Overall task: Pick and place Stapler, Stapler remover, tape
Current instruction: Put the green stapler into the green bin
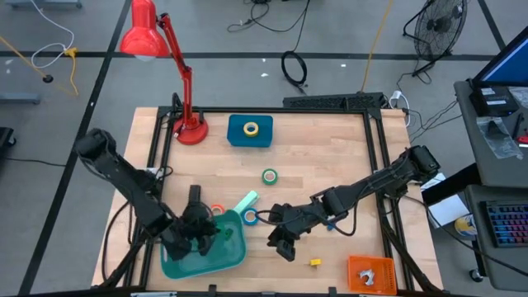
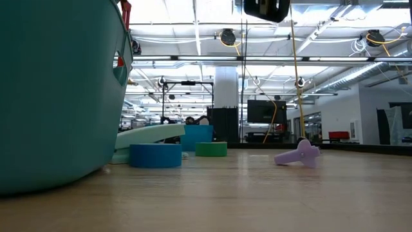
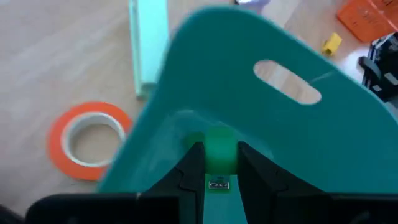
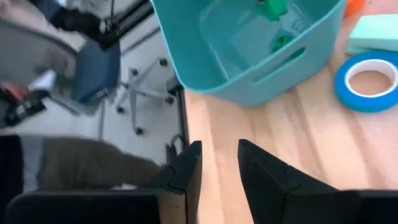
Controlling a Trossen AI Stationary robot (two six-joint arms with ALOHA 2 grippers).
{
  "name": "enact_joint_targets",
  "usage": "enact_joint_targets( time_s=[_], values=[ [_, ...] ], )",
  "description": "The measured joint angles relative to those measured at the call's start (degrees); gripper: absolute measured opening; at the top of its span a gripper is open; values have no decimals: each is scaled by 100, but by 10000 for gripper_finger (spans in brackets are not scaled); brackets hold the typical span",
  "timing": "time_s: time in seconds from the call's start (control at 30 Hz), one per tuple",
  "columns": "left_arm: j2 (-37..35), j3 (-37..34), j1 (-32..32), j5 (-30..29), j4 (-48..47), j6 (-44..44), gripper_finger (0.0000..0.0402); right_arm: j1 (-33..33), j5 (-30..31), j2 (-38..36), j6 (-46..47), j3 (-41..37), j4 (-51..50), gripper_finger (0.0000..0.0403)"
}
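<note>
Our left gripper [image 3: 216,155] is down inside the teal bin [image 3: 261,112], its two fingers pressed from either side against a small green piece [image 3: 217,138]. A tiny mark shows on the green piece between the fingers, too small for us to read; we find no other writing.

Just outside the bin wall, close to this gripper, the orange tape roll [image 3: 57,143] lies flat on the table. A little farther out lies the mint-green block [image 3: 149,43], with one end near the bin.

Our right gripper [image 4: 217,152] is over bare table wood beside the bin, its fingers apart with nothing between them. The bin's handle-slot wall stands directly ahead of its fingertips. The blue tape roll [image 4: 367,104] lies flat near that wall, ahead of the gripper and off to one side, touching neither finger.

Farther from both grippers, toward the middle of the table, we see the green tape roll [image 1: 270,176] lying on its own. Farthest away, at the far edge, the yellow tape roll [image 1: 251,129] rests on top of a blue box [image 1: 235,136].

In the low view a purple piece [image 2: 297,154] lies on the wood well apart from the tape rolls; we cannot tell what it is.
</note>
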Motion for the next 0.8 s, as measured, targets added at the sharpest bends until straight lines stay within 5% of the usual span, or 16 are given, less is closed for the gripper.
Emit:
enact_joint_targets(
  time_s=[0.33,0.8],
  values=[
    [1161,669,0,-176,-941,-1259,66,-10,-80,-292,-821,-3,-740,95],
    [1537,779,92,10,-1064,-1307,66,-47,390,-423,-897,-3,-772,95]
  ],
)
